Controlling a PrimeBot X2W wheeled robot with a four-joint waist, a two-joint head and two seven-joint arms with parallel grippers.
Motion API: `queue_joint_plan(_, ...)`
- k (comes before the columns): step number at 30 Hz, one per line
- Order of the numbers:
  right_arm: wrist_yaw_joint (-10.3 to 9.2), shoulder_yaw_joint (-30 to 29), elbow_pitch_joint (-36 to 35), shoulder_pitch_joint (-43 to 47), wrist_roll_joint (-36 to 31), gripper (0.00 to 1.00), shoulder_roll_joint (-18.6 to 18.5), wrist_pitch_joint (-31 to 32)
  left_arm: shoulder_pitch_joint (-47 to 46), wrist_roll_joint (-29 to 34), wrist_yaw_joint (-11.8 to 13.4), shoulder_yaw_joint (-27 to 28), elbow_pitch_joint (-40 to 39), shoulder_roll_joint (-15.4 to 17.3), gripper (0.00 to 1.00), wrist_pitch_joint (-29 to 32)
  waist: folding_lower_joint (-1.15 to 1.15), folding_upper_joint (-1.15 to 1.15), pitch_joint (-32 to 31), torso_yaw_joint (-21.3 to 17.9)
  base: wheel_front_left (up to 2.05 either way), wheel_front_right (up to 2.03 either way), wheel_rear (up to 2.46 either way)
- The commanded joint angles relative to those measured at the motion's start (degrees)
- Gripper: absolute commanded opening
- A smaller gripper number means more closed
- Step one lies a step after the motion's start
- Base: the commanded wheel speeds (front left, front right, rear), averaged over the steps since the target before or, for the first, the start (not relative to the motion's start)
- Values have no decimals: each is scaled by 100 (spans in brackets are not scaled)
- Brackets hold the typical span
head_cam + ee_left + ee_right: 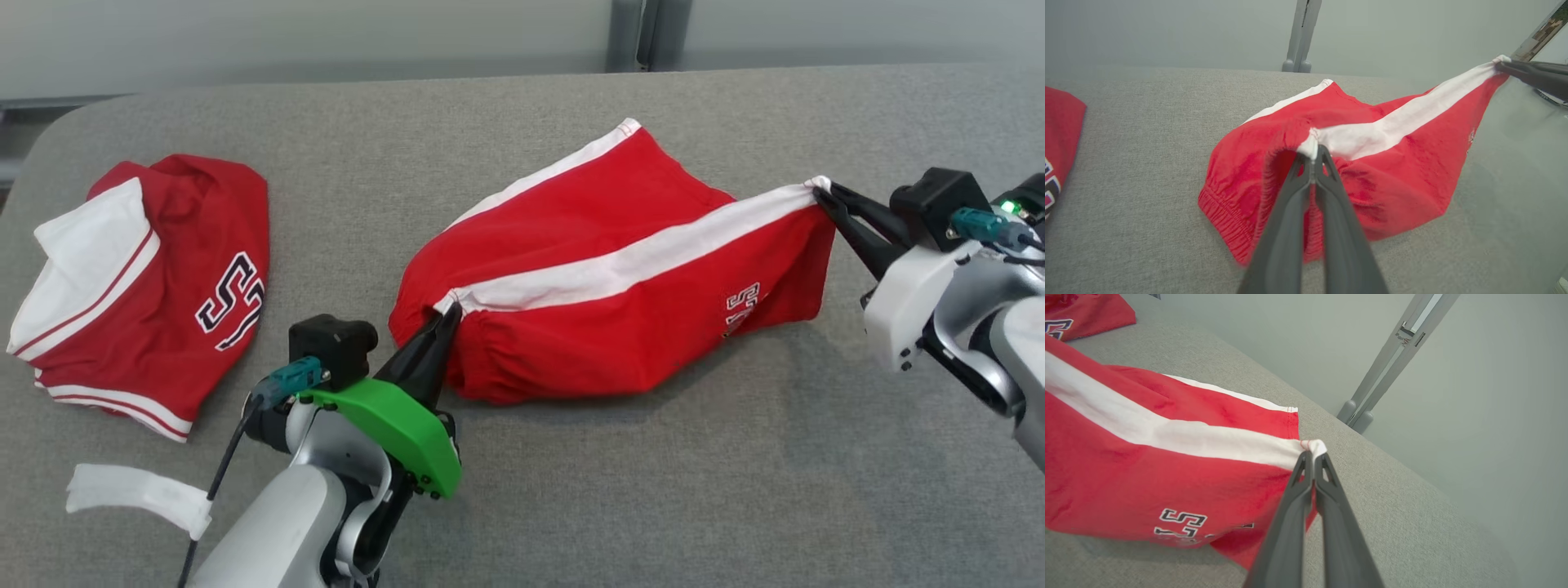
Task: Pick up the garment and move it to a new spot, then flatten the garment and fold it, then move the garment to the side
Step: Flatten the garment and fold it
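Pinching the red shorts [620, 343] at opposite ends: left gripper [446, 317] is fully closed on the waistband end, right gripper [823, 196] fully closed on the leg-hem corner. Shorts are stretched between them, sagging onto the middle of the grey cushion [620, 506]. Second red garment [155, 286] lies well apart on the left.

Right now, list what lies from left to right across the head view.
folded red garment → left gripper, pinching one end of the red shorts → right gripper, pinching the other end
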Motion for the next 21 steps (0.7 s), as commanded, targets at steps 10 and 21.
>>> queue_joint_plan(10, -9, 1239, 1338, -1839, 569, 0, -21, -212, -850, -82, -176, 136, 770, -491, 0, -371, 0, 0, 653, 599, 0, 0, 0)
queue_joint_plan(21, -9, 2419, 2529, -3238, 819, 0, 134, -239, -1479, -193, -286, 114, 1446, -903, 0, -511, 0, 0, 1000, 964, 0, 0, 0)
